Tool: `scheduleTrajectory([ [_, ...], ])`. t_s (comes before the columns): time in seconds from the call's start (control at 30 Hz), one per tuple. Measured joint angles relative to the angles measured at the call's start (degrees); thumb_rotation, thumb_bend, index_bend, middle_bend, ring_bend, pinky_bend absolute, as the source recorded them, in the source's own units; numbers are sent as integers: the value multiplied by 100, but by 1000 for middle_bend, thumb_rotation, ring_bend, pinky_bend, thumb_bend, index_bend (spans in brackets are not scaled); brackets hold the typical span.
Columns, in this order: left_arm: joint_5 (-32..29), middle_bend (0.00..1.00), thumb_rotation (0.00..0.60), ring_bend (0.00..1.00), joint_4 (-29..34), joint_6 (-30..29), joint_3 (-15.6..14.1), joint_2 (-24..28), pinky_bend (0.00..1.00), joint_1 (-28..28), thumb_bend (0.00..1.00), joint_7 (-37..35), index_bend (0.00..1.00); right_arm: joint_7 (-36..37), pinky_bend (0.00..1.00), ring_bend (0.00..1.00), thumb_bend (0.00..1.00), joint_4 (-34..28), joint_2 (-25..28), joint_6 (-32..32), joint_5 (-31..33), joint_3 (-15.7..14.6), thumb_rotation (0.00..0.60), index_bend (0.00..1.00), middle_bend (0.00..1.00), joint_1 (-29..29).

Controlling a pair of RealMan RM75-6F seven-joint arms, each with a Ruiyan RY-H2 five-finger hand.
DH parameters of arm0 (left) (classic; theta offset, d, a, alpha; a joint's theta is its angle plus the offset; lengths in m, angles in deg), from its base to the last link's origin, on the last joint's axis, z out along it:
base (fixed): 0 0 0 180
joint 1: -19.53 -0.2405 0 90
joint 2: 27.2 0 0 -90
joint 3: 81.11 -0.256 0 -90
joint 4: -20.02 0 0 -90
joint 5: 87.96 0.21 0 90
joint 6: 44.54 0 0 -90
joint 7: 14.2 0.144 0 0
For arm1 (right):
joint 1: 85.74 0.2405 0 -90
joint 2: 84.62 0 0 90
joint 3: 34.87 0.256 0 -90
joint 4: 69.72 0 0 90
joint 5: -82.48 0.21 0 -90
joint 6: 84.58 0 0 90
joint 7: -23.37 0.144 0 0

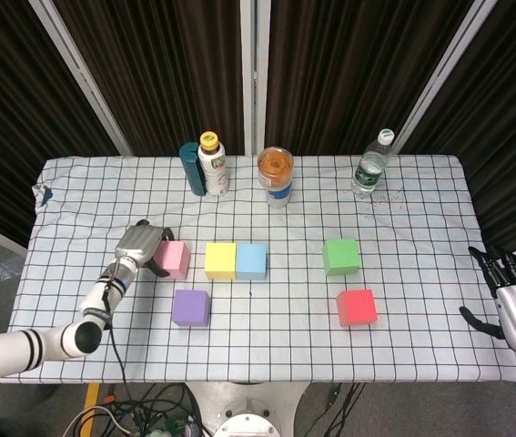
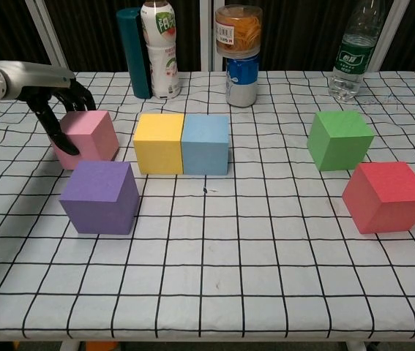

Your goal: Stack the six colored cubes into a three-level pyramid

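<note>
The left robot hand (image 2: 59, 110) is opening to release the pink cube (image 2: 88, 138), its dark fingers (image 2: 52, 123) still at the cube's left face and top edge; whether the cube rests on the surface (image 2: 214, 278) or hangs just above it cannot be told. The purple cube (image 2: 99, 196) hides the pink cube's lower front corner in the chest view. The head view shows the left robot hand's silver back (image 1: 138, 246) and the arm leading down to the frame's lower left, which the chest view cuts off at the left edge. The right robot hand (image 1: 515, 305) appears only in the head view, at the surface's right edge, fingers spread and holding nothing, its wrist cut off at the bottom.

The cubes are matte, foam-like blocks with sharp edges. The pink cube sits just left of the yellow cube (image 2: 159, 142), which touches the blue cube (image 2: 206, 143). The green cube (image 2: 339, 139) and red cube (image 2: 387, 196) stand apart to the right. A wrinkled white cloth with a black grid covers the surface. At the far edge stand a teal cylinder (image 2: 132, 53), a white drink bottle (image 2: 161, 50), a clear jar of orange contents on a blue can (image 2: 241, 55), and a clear water bottle (image 2: 352, 53), its cap cropped in the chest view.
</note>
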Motion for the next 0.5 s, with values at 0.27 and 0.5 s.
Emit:
scheduleTrajectory([
  [0.27, -34, 111, 600, 81, 77, -14, -76, -40, 112, 142, 14, -22, 121, 12, 113, 0, 150, 11, -12, 15, 32, -6, 600, 0, 160, -25],
  [0.5, 863, 126, 600, 81, 181, 87, -312, 236, 103, 50, 14, -86, 161, -12, 113, 0, 151, 0, -15, 31, 49, -8, 600, 0, 160, -44],
])
